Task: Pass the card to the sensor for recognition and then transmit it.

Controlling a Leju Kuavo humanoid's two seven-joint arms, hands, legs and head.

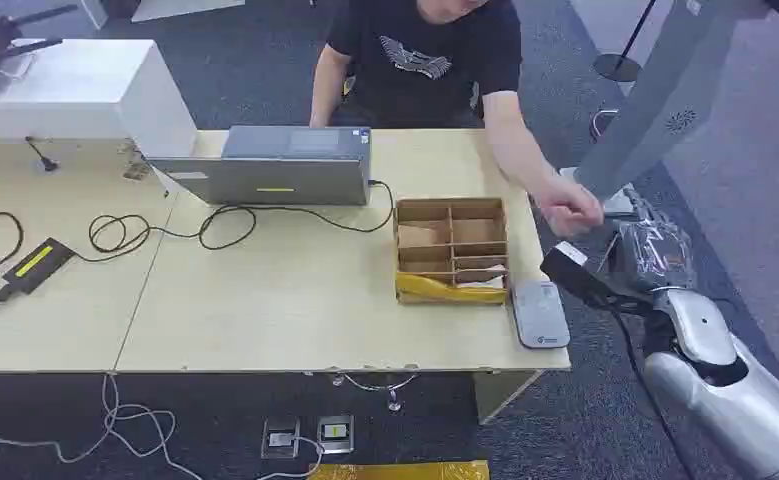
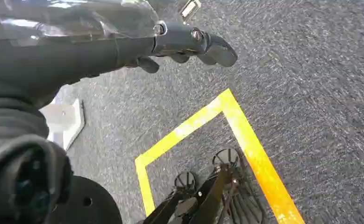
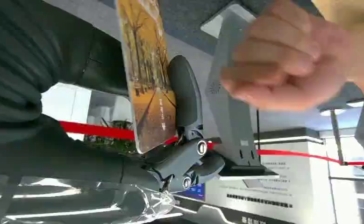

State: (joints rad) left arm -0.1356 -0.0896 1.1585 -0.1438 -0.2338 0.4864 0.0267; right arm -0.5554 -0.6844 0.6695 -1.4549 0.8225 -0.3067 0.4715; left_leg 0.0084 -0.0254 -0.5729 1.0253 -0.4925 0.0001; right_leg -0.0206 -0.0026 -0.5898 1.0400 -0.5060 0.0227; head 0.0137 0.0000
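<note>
My right hand point(image 1: 637, 262) is raised off the table's right edge and pinches a card point(image 3: 148, 77) printed with an autumn tree avenue between its thumb and fingers point(image 3: 185, 93). The card stands edge-up in that grip. A person's hand point(image 1: 570, 208) reaches in just beyond my hand; in the right wrist view this hand point(image 3: 287, 70) is closed like a fist, close to the card but apart from it. The flat grey sensor point(image 1: 539, 313) lies at the table's front right corner, left of my right hand. My left hand point(image 2: 189, 44) hangs over the floor and holds nothing.
A compartmented cardboard box point(image 1: 452, 250) with yellow wrap stands beside the sensor. Behind it sit a grey device point(image 1: 275, 168) and cables point(image 1: 125, 235). A person in a black shirt point(image 1: 420, 55) sits across the table. A grey stand point(image 1: 665, 95) rises at the right. Yellow floor tape point(image 2: 245, 140) is below.
</note>
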